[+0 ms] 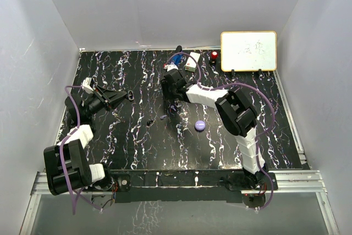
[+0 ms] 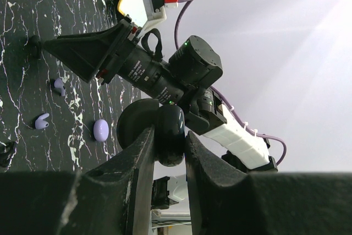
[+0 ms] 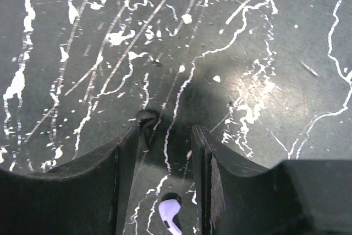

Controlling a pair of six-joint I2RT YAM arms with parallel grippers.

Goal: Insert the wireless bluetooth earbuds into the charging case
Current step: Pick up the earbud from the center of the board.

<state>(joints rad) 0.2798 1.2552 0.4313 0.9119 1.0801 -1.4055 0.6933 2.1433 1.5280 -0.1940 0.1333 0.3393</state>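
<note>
Right hand (image 3: 168,133): fingers apart, tips down close to the worktop (image 1: 121,141), nothing clamped.

Left hand (image 2: 170,136): fingers closed on a black puck (image 2: 175,115), which I take to be a charging case. It is held on edge, off the worktop, facing the right arm.

Whiteboard (image 1: 248,50), propped at the far right edge: faint scribbles that I cannot read. Print on the right arm's wrist housing, seen from the left wrist, is too small for me to read. I find no brand or label elsewhere.

Lavender puck (image 1: 200,125): lying flat on the worktop just beside the right forearm, apart from both hands.

Lavender earbud (image 3: 169,213): on the worktop below the right fingers, touching neither, set back from the tips toward the wrist. Its long axis runs roughly along the fingers, bulb toward the tips, stem toward the wrist. I judge this the relation that governs the pick. The right arm is much the nearer, and its fingers reach over the bud. The tips sit beyond it, though, so I would draw the hand back before closing.

Two lavender earbuds (image 2: 41,120) show near the right hand in the left wrist view; one may be the same bud.

Dark speck (image 3: 146,119) at one right fingertip: perhaps the black earbud; I cannot tell.
</note>
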